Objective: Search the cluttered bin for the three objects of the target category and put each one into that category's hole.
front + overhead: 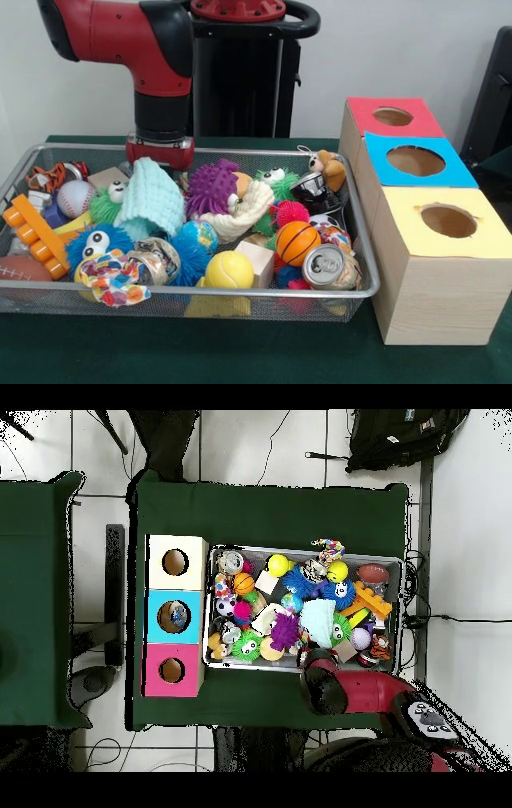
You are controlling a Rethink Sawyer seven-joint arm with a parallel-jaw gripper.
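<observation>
Many toys fill the wire bin (24,172), which takes the left and middle of the front view on the green table (240,352). My arm (160,72) comes down from the upper left of the frame, and my gripper (160,164) goes into the bin near its back rim; a pale green knitted cloth (152,200) lies just in front of it and covers its lower part, so I cannot tell if the fingers are spread or pressed together, or if they pinch anything. Beside the cloth, toward the middle, I see a purple spiky ball (210,188), and to the left of the cloth a baseball (74,198). In the front part of the bin lie a yellow ball (229,270), a small basketball (298,242) and a crushed can (328,268), the can touching the front right corner of the bin. At the right of the frame stands a wooden box (436,296) with three holes on top: the red hole (392,117) is the highest in the picture, the blue hole (415,161) is in the middle, and the yellow hole (448,221) is the lowest. In the overhead view the box stands just beside the left wall of the bin, and something small shows inside the blue hole, but I cannot tell what it is.
</observation>
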